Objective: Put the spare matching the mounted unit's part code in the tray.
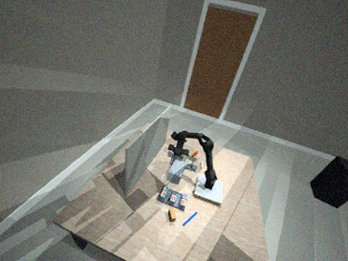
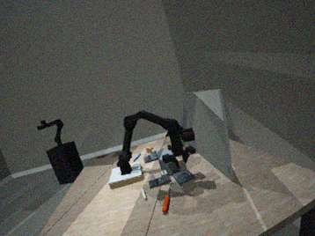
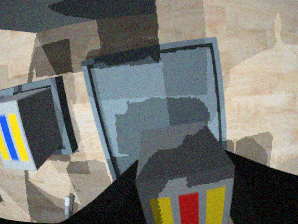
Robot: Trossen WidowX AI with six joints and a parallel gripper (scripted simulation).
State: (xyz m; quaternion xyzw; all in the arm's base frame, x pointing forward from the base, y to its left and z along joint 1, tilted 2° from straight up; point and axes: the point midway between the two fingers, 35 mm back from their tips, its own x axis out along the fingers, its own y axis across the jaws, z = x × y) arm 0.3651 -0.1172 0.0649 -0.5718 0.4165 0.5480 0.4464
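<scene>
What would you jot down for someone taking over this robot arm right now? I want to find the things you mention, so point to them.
Gripper (image 3: 178,161): closed on a grey block with yellow, red and yellow stripes (image 3: 188,207).
Tray (image 3: 135,80): on the table, nothing seen in its visible part; in the wrist view the block overlaps its near end.
Other block, yellow and blue stripes (image 3: 20,135): in a holder beside the tray.
Done: a block is picked up.
Left: set it in the tray, let go.
Check first: I can't read the mounted unit's code in these views, so I can't confirm this block matches.
</scene>
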